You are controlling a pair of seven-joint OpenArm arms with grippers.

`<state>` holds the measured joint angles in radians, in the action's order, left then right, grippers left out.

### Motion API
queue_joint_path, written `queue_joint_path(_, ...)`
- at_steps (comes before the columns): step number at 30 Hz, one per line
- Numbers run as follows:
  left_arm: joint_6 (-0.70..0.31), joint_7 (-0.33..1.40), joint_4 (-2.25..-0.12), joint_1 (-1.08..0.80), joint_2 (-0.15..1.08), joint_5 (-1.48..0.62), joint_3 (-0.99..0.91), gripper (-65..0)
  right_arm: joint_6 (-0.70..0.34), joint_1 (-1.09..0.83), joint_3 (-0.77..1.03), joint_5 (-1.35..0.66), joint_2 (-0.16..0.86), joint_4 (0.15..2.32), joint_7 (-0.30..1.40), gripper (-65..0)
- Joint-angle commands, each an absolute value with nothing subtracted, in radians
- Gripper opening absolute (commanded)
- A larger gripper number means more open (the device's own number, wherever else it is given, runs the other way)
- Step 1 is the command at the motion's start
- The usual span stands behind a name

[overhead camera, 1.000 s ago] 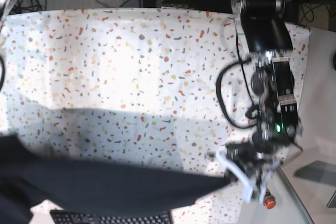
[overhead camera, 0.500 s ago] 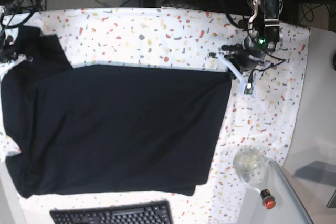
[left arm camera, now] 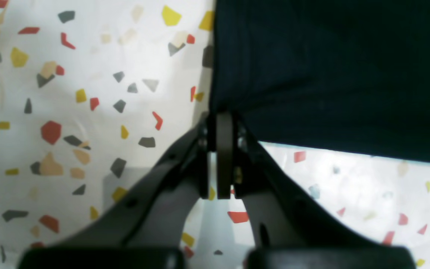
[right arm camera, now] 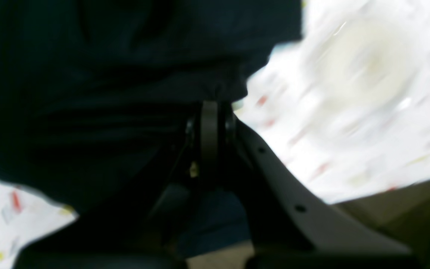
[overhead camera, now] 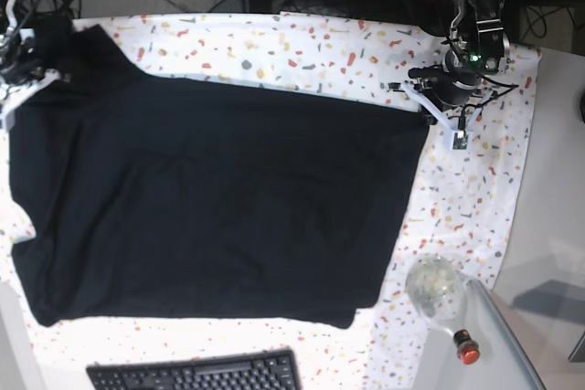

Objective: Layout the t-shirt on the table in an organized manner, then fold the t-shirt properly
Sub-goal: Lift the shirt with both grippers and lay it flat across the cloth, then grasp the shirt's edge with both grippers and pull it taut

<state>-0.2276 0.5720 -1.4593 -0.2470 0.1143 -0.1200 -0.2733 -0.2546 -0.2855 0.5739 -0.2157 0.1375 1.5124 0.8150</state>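
Observation:
The black t-shirt (overhead camera: pixel 219 207) lies spread wide over the speckled table (overhead camera: pixel 274 43). My left gripper (overhead camera: pixel 428 118) is shut on the shirt's far right corner. In the left wrist view the left gripper (left arm camera: pixel 224 123) pinches the shirt's corner (left arm camera: pixel 330 74), low over the table (left arm camera: pixel 69 112). My right gripper (overhead camera: pixel 26 87) is at the far left edge, shut on the shirt near its shoulder. The right wrist view is blurred. It shows the right gripper (right arm camera: pixel 215 108) closed on black fabric (right arm camera: pixel 106 74).
A black keyboard (overhead camera: pixel 196 374) lies at the near edge. A round glass object (overhead camera: pixel 434 287) and a red button (overhead camera: pixel 468 351) sit at the near right corner. A plain grey-white surface (overhead camera: pixel 558 226) runs along the right. Cables lie behind the table's far edge.
Both grippers have moved toward the far edge and to the right with the shirt. It now lies wider and flatter, its near hem farther from the keyboard.

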Motion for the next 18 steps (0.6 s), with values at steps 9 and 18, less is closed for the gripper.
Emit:
queue_joint_path(9, -0.222, 0.553, -1.486, -0.259, 0.116, -0.119, -0.275, -65.0, -0.358, -0.295, 0.757, -0.213, 0.027, 1.696, 0.99, -38.0)
queue_joint_path(18, -0.222, 0.553, -1.478, -0.26, 0.116, -0.12, -0.275, -65.0, -0.412, -0.251, 0.843, -0.208, 0.031, 1.794, 0.941, -27.2)
